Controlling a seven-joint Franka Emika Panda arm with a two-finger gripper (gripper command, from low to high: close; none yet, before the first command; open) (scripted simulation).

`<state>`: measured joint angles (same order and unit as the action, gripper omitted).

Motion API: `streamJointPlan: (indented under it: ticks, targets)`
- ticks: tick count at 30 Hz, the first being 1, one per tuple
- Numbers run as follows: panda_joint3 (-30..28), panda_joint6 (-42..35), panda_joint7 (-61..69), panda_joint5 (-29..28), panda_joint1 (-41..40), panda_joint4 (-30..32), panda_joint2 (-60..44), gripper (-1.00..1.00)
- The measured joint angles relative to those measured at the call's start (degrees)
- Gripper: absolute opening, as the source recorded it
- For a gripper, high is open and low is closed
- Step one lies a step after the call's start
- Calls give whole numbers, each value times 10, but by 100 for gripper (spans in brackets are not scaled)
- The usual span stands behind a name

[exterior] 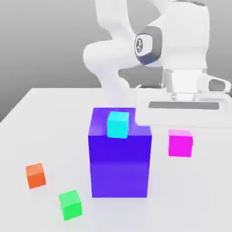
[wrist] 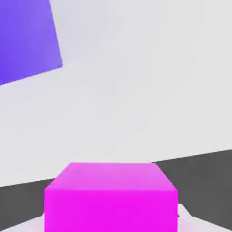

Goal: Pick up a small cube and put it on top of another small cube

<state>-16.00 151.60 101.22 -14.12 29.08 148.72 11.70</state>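
The small cube [exterior: 180,144] is bright magenta and hangs right under the white hand at the exterior view's right. My gripper [exterior: 181,135] is shut on it. In the hand view the small cube [wrist: 111,195] sits close up between pale fingertips [wrist: 186,218], with the table's edge and dark floor behind it. It looks raised high off the table. A cyan small cube [exterior: 118,124] rests on top of the tall blue-violet block [exterior: 120,163], to the exterior view's left of the held cube.
An orange cube [exterior: 35,175] and a green cube [exterior: 70,205] lie on the white table [exterior: 45,118] at the exterior view's front left. The blue-violet block [wrist: 27,41] also appears in the hand view. The arm's body rises behind the block.
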Motion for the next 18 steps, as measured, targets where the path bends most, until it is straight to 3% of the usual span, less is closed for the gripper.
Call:
streamJointPlan:
  ticks: [7,18]
  targets:
    - [-71,-10,113,21,-35,-13,-12,-100]
    - [-172,-20,322,136,-92,-1,-96,-100]
